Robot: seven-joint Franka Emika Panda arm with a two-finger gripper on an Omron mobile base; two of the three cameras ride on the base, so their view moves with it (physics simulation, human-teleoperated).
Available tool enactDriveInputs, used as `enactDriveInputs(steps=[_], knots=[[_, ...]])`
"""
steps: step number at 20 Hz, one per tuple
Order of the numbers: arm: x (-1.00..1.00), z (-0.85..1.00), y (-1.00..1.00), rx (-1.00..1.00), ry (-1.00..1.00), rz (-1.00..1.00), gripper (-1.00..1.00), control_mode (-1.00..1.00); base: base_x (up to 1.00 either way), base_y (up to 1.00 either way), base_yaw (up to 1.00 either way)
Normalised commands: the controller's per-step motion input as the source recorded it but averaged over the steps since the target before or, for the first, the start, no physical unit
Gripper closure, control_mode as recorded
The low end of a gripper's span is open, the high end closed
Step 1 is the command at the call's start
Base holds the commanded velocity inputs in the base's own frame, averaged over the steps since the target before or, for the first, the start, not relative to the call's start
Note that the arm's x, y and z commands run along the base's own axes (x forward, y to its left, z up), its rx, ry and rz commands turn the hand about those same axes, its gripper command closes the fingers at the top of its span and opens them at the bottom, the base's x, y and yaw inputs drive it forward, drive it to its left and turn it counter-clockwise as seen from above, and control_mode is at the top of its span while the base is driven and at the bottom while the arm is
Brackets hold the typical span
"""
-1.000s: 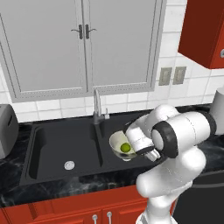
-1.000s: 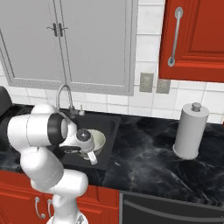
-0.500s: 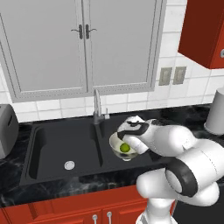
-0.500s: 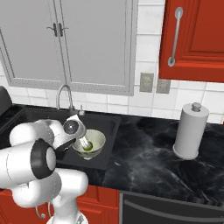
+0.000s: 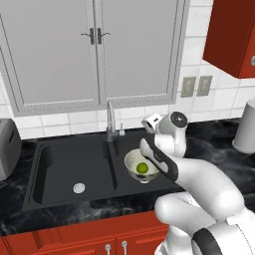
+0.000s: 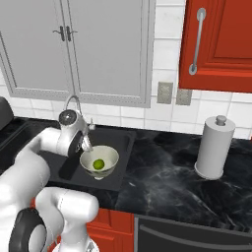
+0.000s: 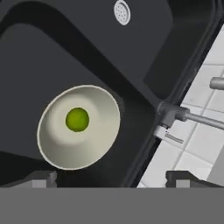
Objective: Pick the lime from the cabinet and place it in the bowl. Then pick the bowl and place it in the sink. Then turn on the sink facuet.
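The slim grey metal sink faucet [image 7: 175,114] stands at the back rim of the black two-basin sink [image 5: 64,164], on the divider between the basins, its small side lever [image 7: 167,136] jutting from the base to the right, along the white tiled wall. In the hand view it lies up and to the right of the gripper [image 7: 111,181], between the two dark fingertips' line and the wall, with its spout running off to the right. The fingers are spread wide and hold nothing. Below them the wide off-white bowl [image 7: 78,127] sits in the right basin with the small bright green lime [image 7: 77,119] inside, so judging by that, only the tap remains. The next move likely shifts the hand toward the lever.
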Motion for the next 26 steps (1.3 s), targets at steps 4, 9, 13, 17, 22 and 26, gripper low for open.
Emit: enactDriveInputs(steps=[4,9,13,17,22,26], knots=[[-0.46,1.00,-0.15,0.17,0.36,-0.03,-1.00,-1.00,0.00,0.00,0.00],[-0.57,0.50,-0.08,0.27,0.30,-0.01,-1.00,-1.00,0.00,0.00,0.00],[-0.46,-0.21,0.13,0.30,0.09,-0.06,-1.00,-1.00,0.00,0.00,0.00],[-0.31,-0.45,0.39,0.33,0.00,-0.21,-1.00,-1.00,0.00,0.00,0.00],[-0.05,-0.28,0.35,0.31,0.00,-0.37,-1.00,-1.00,0.00,0.00,0.00],[0.22,-0.02,-0.02,0.28,0.02,-0.42,-1.00,-1.00,0.00,0.00,0.00]])
